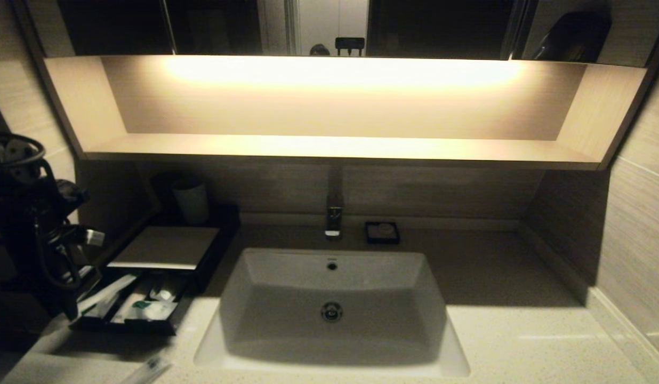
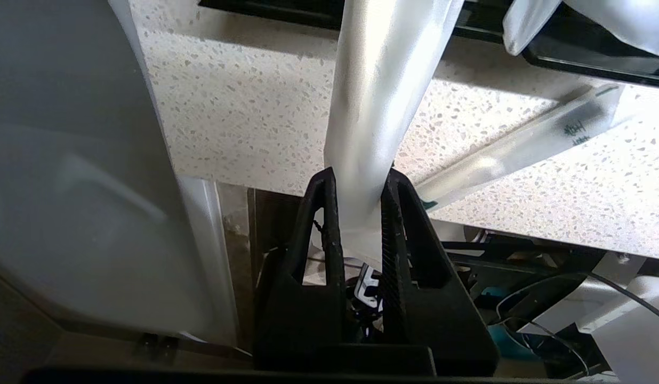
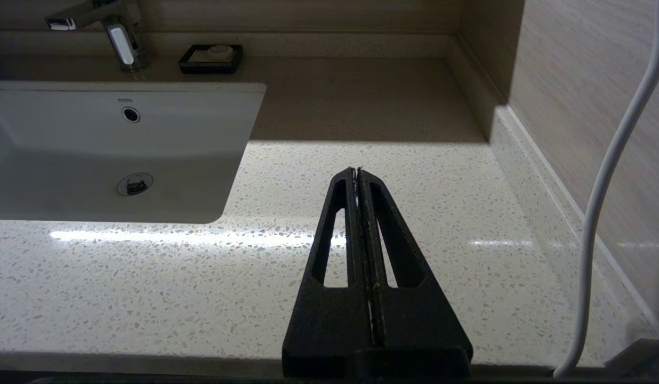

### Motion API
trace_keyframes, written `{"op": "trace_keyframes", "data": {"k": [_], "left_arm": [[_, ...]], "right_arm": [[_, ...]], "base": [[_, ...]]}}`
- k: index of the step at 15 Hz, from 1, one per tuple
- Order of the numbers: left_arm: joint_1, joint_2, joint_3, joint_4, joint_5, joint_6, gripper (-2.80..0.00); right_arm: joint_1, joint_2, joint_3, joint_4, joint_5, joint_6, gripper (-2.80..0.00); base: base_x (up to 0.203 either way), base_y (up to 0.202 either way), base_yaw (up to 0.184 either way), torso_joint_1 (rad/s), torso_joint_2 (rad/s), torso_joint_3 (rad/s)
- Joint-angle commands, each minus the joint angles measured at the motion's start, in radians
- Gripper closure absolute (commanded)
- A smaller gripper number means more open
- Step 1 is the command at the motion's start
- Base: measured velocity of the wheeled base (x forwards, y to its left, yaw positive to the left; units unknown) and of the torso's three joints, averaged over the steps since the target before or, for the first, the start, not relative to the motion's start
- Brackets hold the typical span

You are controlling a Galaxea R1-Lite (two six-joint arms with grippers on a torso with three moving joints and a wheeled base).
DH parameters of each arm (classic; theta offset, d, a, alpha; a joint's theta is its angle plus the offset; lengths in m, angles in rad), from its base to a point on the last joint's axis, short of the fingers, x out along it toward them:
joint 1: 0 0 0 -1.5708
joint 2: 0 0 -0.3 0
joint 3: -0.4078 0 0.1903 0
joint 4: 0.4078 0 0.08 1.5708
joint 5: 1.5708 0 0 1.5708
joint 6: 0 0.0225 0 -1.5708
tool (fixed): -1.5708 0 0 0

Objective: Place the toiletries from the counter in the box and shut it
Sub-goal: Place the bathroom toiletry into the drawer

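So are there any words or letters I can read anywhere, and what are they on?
"TOTO": small print on the sink wall, just above the overflow hole.
Dark green print on the slim packet lying on the counter: blurred, cannot be read.
The packet held in the left end effector: no print shows.

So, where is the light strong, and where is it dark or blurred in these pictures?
Head view: the lit shelf glows strongly, while the left gripper and drawer sit in shadow. Left wrist view: the held packet shines with glare and looks soft. Right wrist view: a bright streak reflects on the counter.
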Motion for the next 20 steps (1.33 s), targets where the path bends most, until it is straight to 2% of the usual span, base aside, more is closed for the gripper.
{"op": "trace_keyframes", "data": {"k": [1, 7, 20], "left_arm": [[-0.001, 0.016, -0.010, 0.007, 0.001, 0.001, 0.00], [-0.003, 0.060, -0.068, 0.007, -0.001, 0.001, 0.00], [-0.015, 0.113, -0.101, -0.047, 0.000, -0.008, 0.00]], "right_arm": [[0.000, 0.000, 0.000, 0.000, 0.000, 0.000, 0.00], [0.000, 0.000, 0.000, 0.000, 0.000, 0.000, 0.00], [0.000, 0.000, 0.000, 0.000, 0.000, 0.000, 0.00]], "base": [[0.000, 0.000, 0.000, 0.000, 0.00, 0.000], [0.000, 0.000, 0.000, 0.000, 0.00, 0.000], [0.000, 0.000, 0.000, 0.000, 0.00, 0.000]]}}
